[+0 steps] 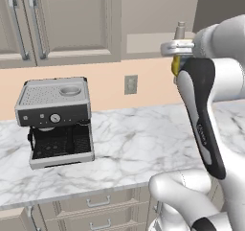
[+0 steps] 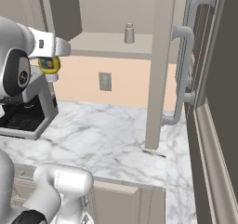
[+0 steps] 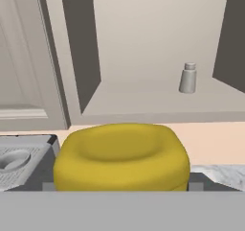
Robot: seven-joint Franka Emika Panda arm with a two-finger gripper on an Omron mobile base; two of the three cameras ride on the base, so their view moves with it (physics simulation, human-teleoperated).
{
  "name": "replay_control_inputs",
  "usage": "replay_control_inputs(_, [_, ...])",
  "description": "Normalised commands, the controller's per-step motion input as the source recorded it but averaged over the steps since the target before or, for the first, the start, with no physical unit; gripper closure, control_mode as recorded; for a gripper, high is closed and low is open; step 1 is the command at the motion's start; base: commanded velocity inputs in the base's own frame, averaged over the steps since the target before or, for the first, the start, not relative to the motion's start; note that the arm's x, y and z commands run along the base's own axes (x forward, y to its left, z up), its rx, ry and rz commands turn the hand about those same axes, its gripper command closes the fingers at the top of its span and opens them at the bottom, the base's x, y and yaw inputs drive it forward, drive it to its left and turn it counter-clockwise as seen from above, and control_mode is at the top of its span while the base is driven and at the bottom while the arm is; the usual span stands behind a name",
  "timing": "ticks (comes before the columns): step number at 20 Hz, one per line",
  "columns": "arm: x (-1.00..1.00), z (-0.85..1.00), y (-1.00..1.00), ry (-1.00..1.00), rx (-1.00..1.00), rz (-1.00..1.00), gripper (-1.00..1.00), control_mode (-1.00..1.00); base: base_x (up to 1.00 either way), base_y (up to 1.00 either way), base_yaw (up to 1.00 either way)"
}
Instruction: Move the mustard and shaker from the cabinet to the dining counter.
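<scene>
Gripper grips the mustard, clear of the cabinet, ready for the dining counter.
Beyond the gripper, the shaker stands upright on the open shelf; below it lies the worktop.

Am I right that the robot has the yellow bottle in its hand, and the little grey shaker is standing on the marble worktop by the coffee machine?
Not quite. The shaker stands on the shelf of the open cabinet, as the hand view shows, not on the worktop. The yellow mustard does sit at the gripper.
</scene>
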Motion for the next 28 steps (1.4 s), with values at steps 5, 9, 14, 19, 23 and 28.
replay_control_inputs(5, [-0.45,-0.29,-0.15,0.09,0.01,0.0,1.0,-1.0,0.0,0.0,0.0])
replay_control_inputs(9, [-0.2,-0.27,-0.03,0.12,0.0,0.0,1.0,-1.0,0.0,0.0,0.0])
replay_control_inputs(14, [-0.3,-0.15,0.02,0.1,0.0,0.0,1.0,-1.0,0.0,0.0,0.0])
replay_control_inputs(19, [-0.61,-0.16,0.07,0.02,0.0,0.05,1.0,-1.0,0.0,0.0,0.0])
replay_control_inputs(23, [0.01,-0.08,0.0,0.04,0.0,0.0,1.0,-1.0,0.0,0.0,0.0])
replay_control_inputs(28, [0.0,0.0,0.0,0.03,0.0,0.0,1.0,-1.0,0.0,0.0,0.0])
